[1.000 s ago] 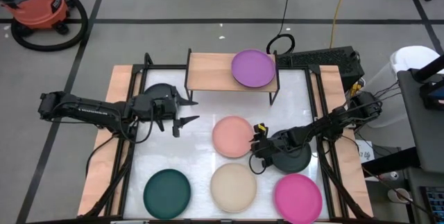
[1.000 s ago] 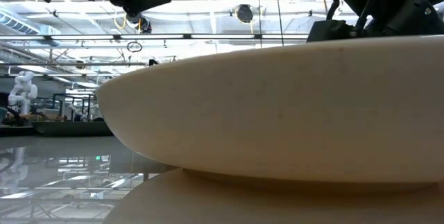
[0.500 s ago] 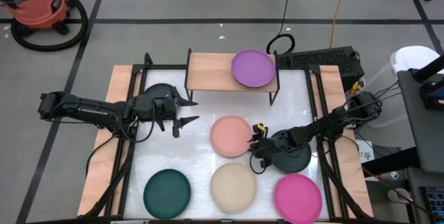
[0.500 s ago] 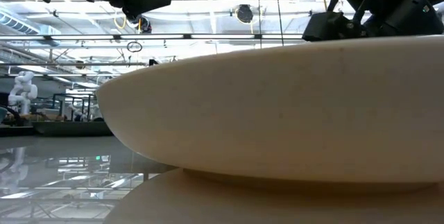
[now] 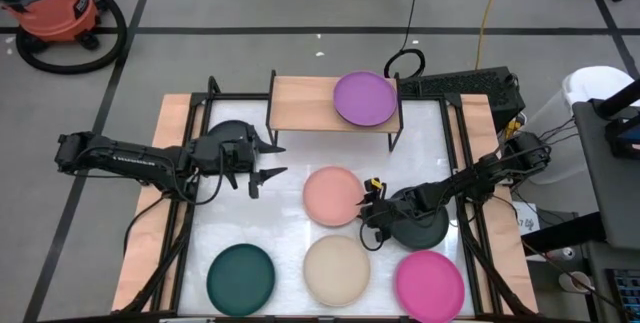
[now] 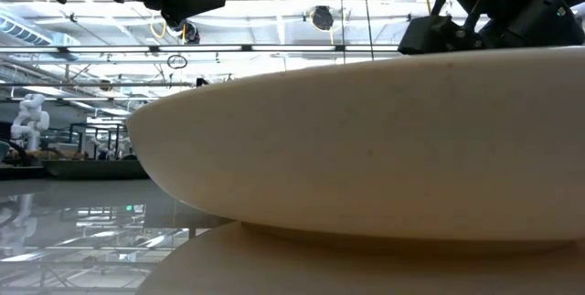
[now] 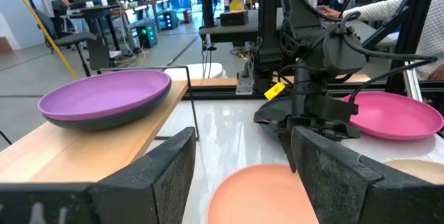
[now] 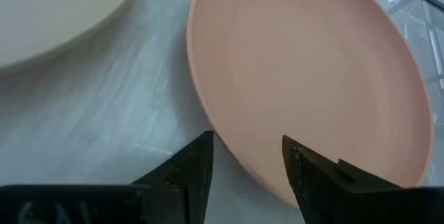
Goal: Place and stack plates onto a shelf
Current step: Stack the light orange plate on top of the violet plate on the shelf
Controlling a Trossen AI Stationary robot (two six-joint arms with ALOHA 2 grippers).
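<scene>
The white-topped bench carries a pink plate, a teal plate, a beige plate, a magenta plate and what seems a dark plate. On the wooden shelf at its far edge rests a purple plate.

Purple plate on shelf; others on table

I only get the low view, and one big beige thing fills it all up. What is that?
Observer: A beige plate lying on the table, right in front of that camera.
Operator: Is anything on the shelf?
Observer: Yes, a purple plate sits on the right end of the shelf.
Operator: Where is the right end effector?
Observer: The right end effector is open at the rim of the salmon plate.
</scene>
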